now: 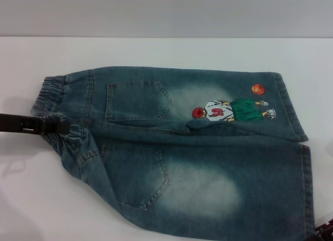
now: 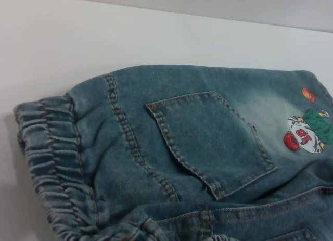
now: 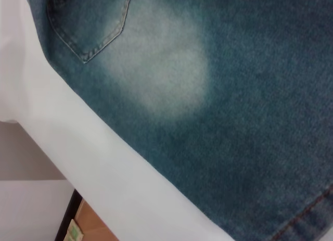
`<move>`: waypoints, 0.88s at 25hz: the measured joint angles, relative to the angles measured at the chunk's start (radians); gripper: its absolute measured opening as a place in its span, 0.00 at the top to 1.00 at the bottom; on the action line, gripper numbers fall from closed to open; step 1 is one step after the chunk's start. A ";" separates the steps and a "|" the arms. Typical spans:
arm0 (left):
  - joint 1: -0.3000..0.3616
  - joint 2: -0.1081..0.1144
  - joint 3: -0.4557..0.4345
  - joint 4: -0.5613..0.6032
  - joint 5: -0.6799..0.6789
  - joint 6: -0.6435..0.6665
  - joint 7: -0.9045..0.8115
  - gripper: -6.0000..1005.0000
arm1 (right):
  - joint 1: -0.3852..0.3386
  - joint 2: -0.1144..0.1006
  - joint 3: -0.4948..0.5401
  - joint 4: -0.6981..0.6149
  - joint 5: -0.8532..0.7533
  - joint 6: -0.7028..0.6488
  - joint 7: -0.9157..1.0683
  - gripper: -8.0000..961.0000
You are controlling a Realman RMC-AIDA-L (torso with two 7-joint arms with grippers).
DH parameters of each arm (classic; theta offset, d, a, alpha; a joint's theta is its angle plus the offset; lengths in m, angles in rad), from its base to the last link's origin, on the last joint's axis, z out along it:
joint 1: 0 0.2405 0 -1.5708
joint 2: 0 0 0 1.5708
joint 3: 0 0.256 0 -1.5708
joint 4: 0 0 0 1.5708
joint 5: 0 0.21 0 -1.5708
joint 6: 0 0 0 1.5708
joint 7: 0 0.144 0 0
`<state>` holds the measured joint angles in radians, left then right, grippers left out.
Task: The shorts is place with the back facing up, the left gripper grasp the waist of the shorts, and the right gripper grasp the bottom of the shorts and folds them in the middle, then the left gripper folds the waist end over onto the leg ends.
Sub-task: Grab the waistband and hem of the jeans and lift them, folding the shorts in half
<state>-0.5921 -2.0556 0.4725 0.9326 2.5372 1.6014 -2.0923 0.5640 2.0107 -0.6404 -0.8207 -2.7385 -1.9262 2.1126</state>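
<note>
Shorts (image 1: 182, 147) back-up on white table (image 1: 156, 51) | step: first grasps; left gripper (image 1: 49, 126) at waist (image 1: 52, 90), jaws closed on it; right gripper (image 1: 325, 231) at near leg hem (image 1: 307, 189), jaws unclear | next: secure both ends, fold lengthwise

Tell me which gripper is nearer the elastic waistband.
Left. The left gripper sits at the waistband of the shorts; the right gripper is at the near leg hem corner.
</note>
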 joint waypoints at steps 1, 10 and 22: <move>0.000 0.000 0.000 0.000 0.000 0.000 0.000 0.94 | 0.000 0.000 0.000 0.003 0.000 0.000 0.000 0.21; 0.000 0.000 0.000 0.000 0.000 0.000 0.000 0.94 | 0.002 0.003 -0.026 0.012 0.001 -0.004 0.000 0.21; 0.001 0.002 0.000 0.000 0.000 0.000 0.000 0.94 | -0.001 0.001 -0.025 -0.010 0.000 -0.047 0.002 0.21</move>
<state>-0.5909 -2.0540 0.4724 0.9327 2.5372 1.6014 -2.0923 0.5631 2.0118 -0.6657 -0.8309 -2.7383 -1.9735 2.1151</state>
